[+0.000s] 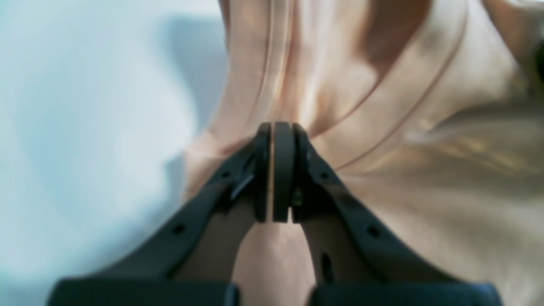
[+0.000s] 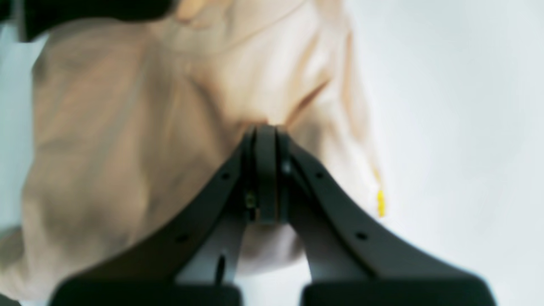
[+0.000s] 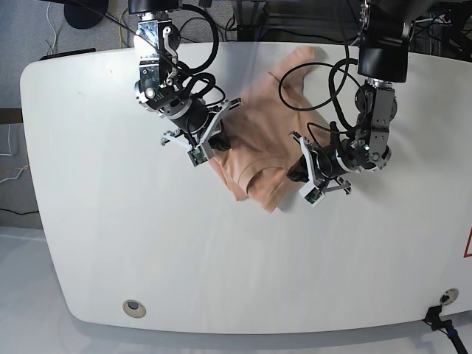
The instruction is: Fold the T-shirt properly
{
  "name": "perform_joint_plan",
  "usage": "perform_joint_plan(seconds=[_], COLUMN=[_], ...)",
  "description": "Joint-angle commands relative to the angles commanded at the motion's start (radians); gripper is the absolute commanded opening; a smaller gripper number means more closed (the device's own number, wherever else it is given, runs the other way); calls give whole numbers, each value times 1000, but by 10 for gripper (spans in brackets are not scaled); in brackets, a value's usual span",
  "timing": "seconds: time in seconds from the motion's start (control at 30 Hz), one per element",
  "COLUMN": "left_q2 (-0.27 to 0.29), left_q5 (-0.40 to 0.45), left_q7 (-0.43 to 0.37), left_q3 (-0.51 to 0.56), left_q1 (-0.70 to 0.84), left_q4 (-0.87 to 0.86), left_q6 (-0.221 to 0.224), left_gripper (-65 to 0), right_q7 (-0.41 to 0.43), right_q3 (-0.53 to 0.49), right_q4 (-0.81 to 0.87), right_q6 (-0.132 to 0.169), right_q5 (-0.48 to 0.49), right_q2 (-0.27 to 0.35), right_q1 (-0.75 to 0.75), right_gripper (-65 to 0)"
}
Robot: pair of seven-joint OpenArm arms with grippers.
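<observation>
Closest to the base camera runs the bare front of the white surface, with a small round fitting set into it near the front edge. Farther in, about the middle of the surface, lies the T-shirt, peach-pink, rumpled and partly doubled over, its near corner pointing toward the camera and its far end reaching toward the back edge.

On the base view's right, the left gripper has its fingers clenched on a pinch of the T-shirt, with a sliver of cloth showing between the pads; a stitched band of the garment runs past just beyond the tips. On the base view's left, the right gripper is likewise clamped on a fold of the T-shirt, and a small yellow mark shows at the fabric's edge beside it. Both wrist views are blurred.

Beyond the surface's far edge, dark cables lie on the floor.
</observation>
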Motion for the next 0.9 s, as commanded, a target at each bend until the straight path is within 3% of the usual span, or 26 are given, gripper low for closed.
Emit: perform_joint_plan(seconds=[0.1,0.23,0.37,0.53,0.67,0.9], left_q2=[-14,-18,-12,52,97,103], left_q5=[0,2,-2,-2,2,2], left_q7=[3,74,78,78,78,74], left_q3=[-29,-75,-89,-89,-87,-46], left_q1=[83,219,353,454,479,370], left_q4=[153,324,394,396,387,230], left_q6=[0,0,0,0,0,0], left_gripper=[-650,-650,-650,-650,-650,-650], right_q7=[0,0,0,6,86,118], right_q3=[0,-3,-3,-3,-3,-3], right_q4=[-3,-77,-199,-374,-474,-535], right_q6=[2,6,8,9,9,6], right_q5=[0,0,8,9,9,9], right_q2=[0,0,-6,-8,-9,-5], right_q1=[61,157,242,338,356,338], right_gripper=[-650,-650,-650,-650,-650,-650])
